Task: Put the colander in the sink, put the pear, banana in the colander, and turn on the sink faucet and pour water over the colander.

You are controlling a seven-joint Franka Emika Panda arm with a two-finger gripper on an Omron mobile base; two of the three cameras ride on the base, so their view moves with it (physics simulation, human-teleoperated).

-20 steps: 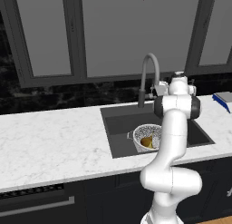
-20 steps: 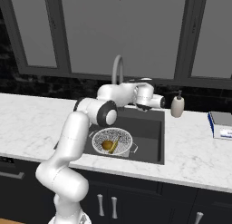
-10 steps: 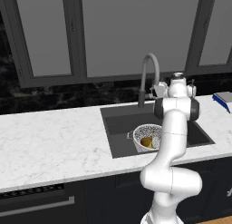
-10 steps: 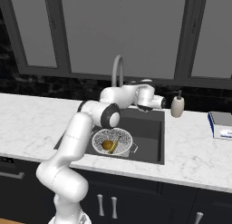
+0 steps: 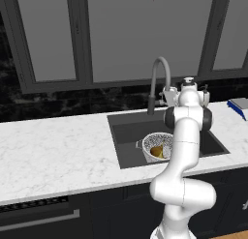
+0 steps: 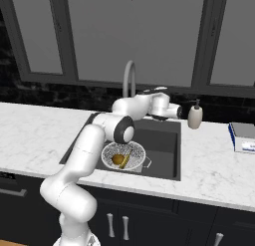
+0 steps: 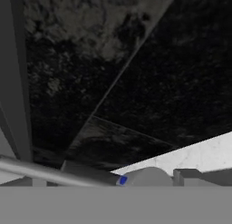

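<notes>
While the colander is sitting in the sink toward its front left corner, close to the near edge of the bench, it is already carrying the pear and the banana, which are lying side by side and touching in its bowl. From the left base camera the arm is covering part of the colander, though the pear is peeking out beside it. The loading steps look finished, so the faucet seems to be the step in hand.

Farther back, the arm is reaching across the basin, and the pincer is at the faucet, behind the middle of the sink's rear edge, with the wrist between it and the white soap bottle on the bench behind the right rim. Its jaws are standing wide apart around the faucet's parts; the hand camera is pointing at the dark backsplash and the fingers are showing at the bottom there.

The faucet is standing at the middle of the sink's rear edge, its spout arching forward. Two risks seem worth watching. The wrist is sitting so close to the bottle that a sideways swing could be knocking it over. Also, the colander is resting off to the front left, so water falling from the spout could be missing it unless the spout is turned its way.
</notes>
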